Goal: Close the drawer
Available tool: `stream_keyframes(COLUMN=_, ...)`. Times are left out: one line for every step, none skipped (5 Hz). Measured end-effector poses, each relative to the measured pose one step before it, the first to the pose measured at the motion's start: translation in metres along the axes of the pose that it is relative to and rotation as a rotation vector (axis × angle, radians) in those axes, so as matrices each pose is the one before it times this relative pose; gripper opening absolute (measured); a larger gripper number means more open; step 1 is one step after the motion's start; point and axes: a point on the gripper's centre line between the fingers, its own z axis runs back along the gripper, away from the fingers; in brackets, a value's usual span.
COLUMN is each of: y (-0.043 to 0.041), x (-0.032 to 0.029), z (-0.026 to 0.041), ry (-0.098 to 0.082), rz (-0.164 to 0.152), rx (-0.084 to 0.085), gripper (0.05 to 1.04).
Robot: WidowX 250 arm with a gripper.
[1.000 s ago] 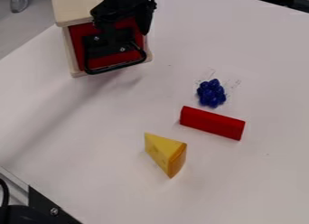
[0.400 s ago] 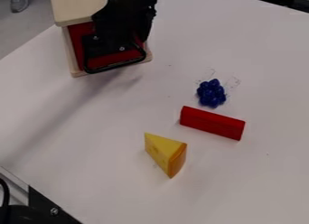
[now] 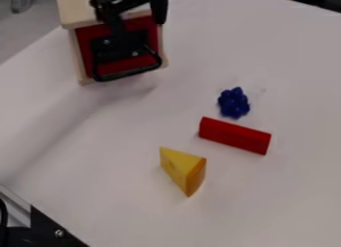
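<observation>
At the upper left, my black gripper [image 3: 138,24] hangs over the top front edge of the wooden drawer box [image 3: 72,11], its two fingers spread apart with nothing held between them. The red drawer front [image 3: 85,46] looks about level with the box's wooden frame. A black plate and a black loop handle [image 3: 130,73] are fixed on that front. One finger overlaps the upper part of the plate; whether it touches cannot be told. Part of the drawer front is hidden behind the gripper.
Right of centre on the white table [image 3: 100,156] lie a blue cluster of balls [image 3: 234,102] and a red block [image 3: 234,136]. A yellow cheese wedge [image 3: 182,170] lies nearer the middle. Black hardware [image 3: 59,233] stands at the lower left corner.
The gripper has risen from its lower place in front of the drawer to the box's top edge, and its fingers now show spread. The drawer has not visibly moved.
</observation>
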Motion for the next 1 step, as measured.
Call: stream_keyframes(y=0.00201, x=-0.0065, z=0.02788, ry=0.0061, rz=-0.0158, rx=-0.0559, gripper=0.998)
